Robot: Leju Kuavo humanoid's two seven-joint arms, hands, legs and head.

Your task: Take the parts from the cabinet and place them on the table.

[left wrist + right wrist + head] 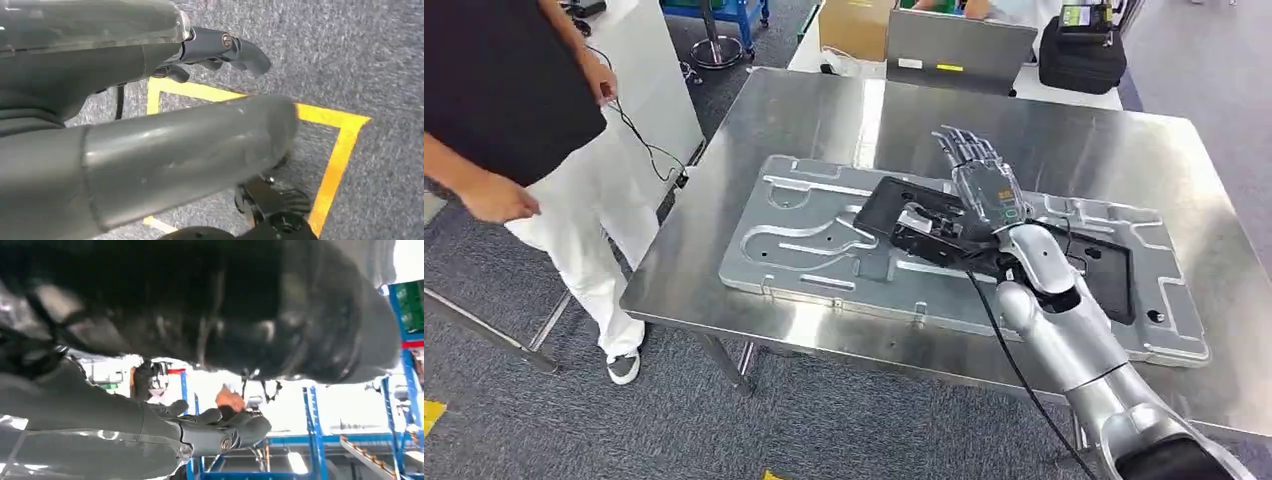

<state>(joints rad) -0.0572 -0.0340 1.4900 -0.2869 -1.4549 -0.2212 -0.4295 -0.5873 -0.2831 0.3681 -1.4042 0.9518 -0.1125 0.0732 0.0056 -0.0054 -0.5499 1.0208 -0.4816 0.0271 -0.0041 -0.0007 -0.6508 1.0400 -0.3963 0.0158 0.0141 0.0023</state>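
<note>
Person [534,130] in black top & white trousers stands off the surface's left edge, a thin cable hanging by their hand. The surface [824,110], stainless, carries a big grey metal panel [804,230] lying flat, running from near the left edge toward the right edge, close along the near edge. On the panel, approx mid-surface, sits the black part [904,205], lying flat. It runs on under the hand toward the right edge. Beyond the far edge: laptop [959,45], cardboard box [854,25], black bag [1081,55].

Right hand [979,175] comes in over the near edge, fingers straight & spread, raised above the black part. Can't tell if it's touching the part or clear of it; the right wrist view is too dark & close to settle it.

Left hand [220,47], in the left wrist view, hangs over grey carpet w/ yellow floor tape, fingers loosely apart, nothing in it.

Step, as I read it: placing. Part is at the surface, prob already set down on the panel. Next needs: lift the hand clear w/o dragging the part.
</note>
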